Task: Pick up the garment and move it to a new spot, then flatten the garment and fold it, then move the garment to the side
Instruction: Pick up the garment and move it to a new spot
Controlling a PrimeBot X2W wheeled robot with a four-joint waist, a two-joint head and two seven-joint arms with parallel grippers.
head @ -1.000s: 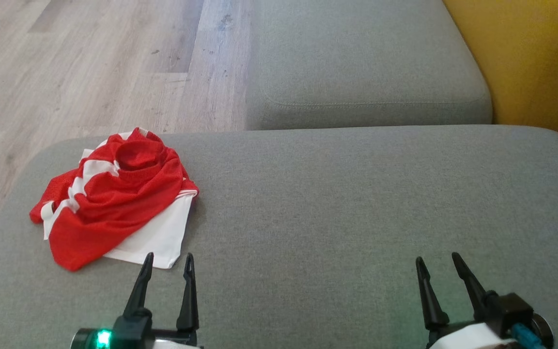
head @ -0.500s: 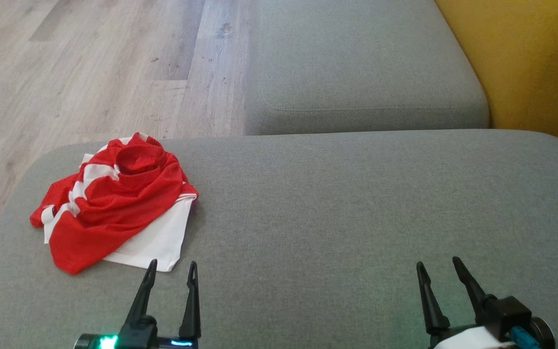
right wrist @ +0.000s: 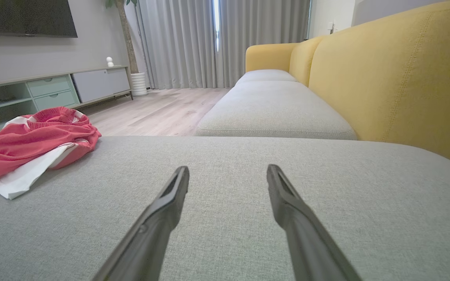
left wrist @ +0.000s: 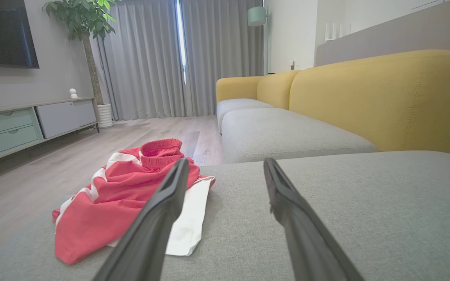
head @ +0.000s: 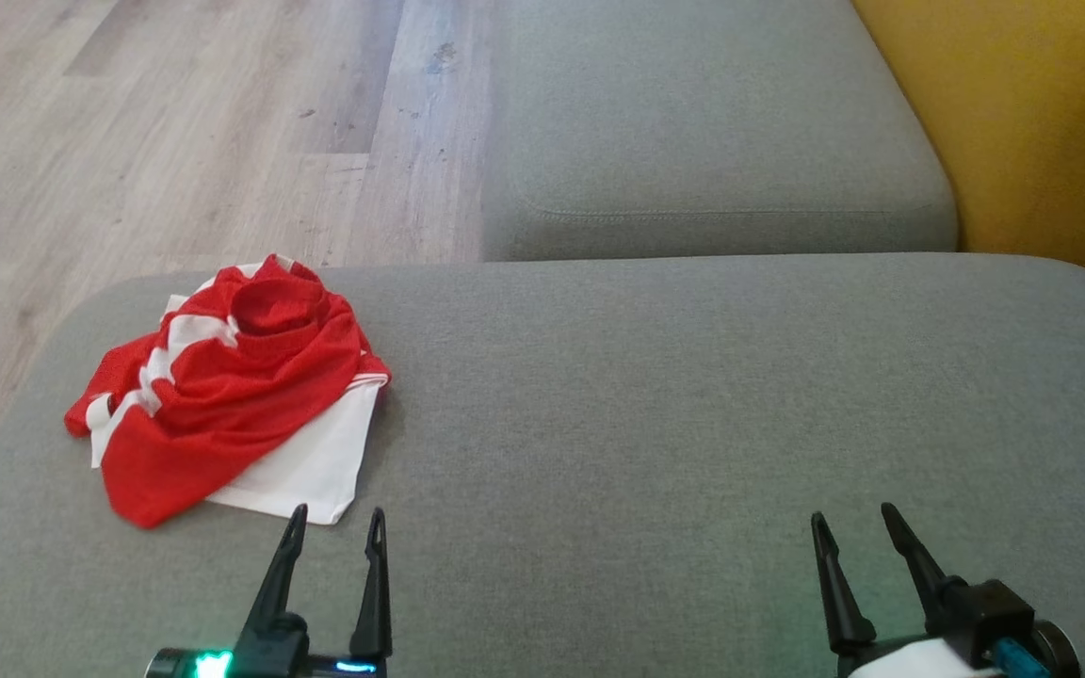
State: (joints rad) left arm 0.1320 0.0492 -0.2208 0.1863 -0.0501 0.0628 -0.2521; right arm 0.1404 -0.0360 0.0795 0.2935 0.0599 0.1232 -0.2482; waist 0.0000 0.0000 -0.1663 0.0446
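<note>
Head view: my left gripper (head: 336, 513) and right gripper (head: 852, 513) stand wide open, with the crumpled red-and-white mesh garment (head: 241, 395) at eleven o'clock from the left one.

- One garment (head: 222, 395)
- Two grippers, left gripper (head: 336, 511) and right gripper (head: 851, 511), two fingers (head: 277, 574) each
- Three grey cushions (left wrist: 365, 214)
- One potted plant (left wrist: 84, 15)
- One television (left wrist: 2, 33)
- One floor lamp (left wrist: 257, 15)

Left gripper (head: 336, 511): 2 black fingers (head: 278, 576), green light (head: 208, 664); right gripper (head: 851, 511) (white wrist (head: 910, 659)): blue cable (head: 1013, 653).
</note>
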